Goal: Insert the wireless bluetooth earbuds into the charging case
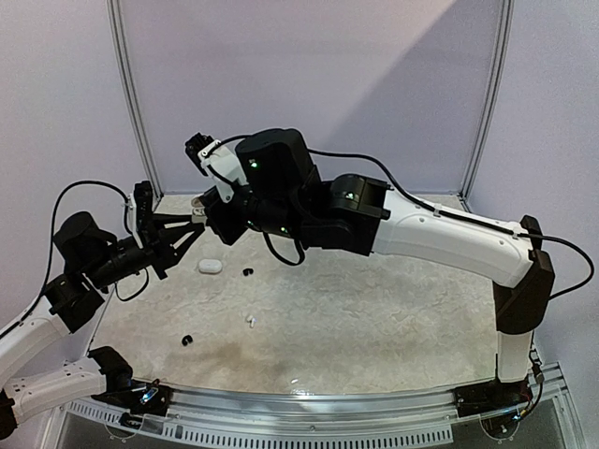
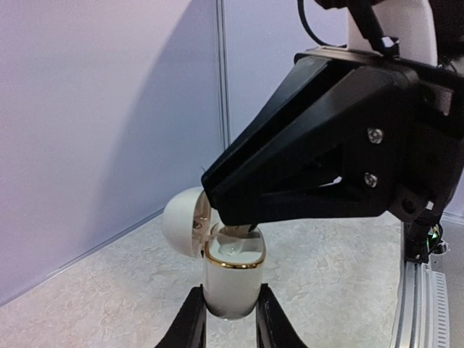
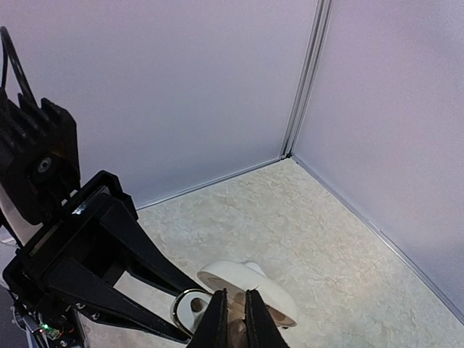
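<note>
My left gripper [image 2: 229, 296] is shut on a white charging case [image 2: 232, 279] with a gold rim, held upright off the table. Its lid [image 2: 181, 221] hangs open to the left. My right gripper [image 2: 233, 222] comes in from above with its tips at the case's mouth. In the right wrist view that gripper [image 3: 235, 299] shows only a thin slit between its fingers, over the rim [image 3: 187, 310]. A pale bit shows under the tips; I cannot tell whether it is an earbud. Loose on the table lie a black earbud [image 1: 247, 272], a white earbud [image 1: 250, 320] and another black earbud [image 1: 186, 340].
A second white case [image 1: 209, 266] lies shut on the table just below the two grippers. Pale walls and a metal corner post [image 3: 304, 80] close off the back. The right arm [image 1: 440, 238] stretches across the table from the right.
</note>
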